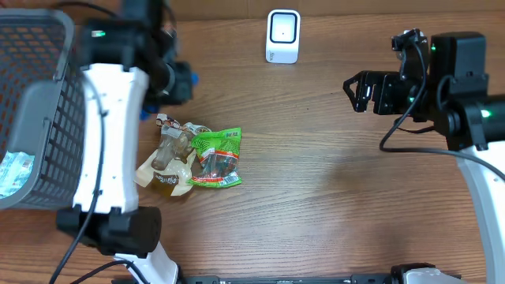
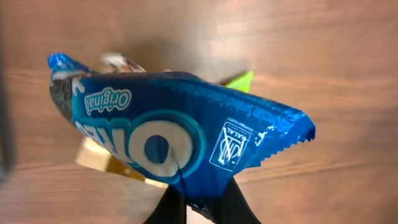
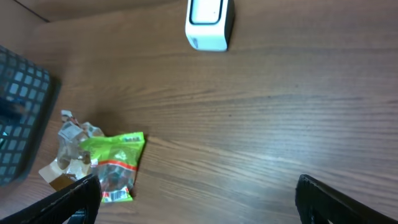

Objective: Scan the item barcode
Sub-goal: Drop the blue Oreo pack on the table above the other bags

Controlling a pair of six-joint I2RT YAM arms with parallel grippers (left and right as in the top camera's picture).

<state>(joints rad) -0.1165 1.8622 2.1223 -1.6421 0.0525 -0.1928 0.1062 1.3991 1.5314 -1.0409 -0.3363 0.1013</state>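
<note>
Wooden worktop (image 1: 331, 197), scanner (image 1: 282, 35) at its far edge. Your left hand (image 2: 200, 202) is clamped on the blue biscuit packet (image 2: 180, 134), up above the snack pile (image 1: 197, 158); your right hand (image 1: 355, 92) gapes wide, empty. No barcode shows on this face, so let the packet drop onto the table by the other snacks.

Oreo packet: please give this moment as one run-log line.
left fingers: shut on Oreo packet | right fingers: open, empty | scanner: far side of table | green packet: on table
</note>
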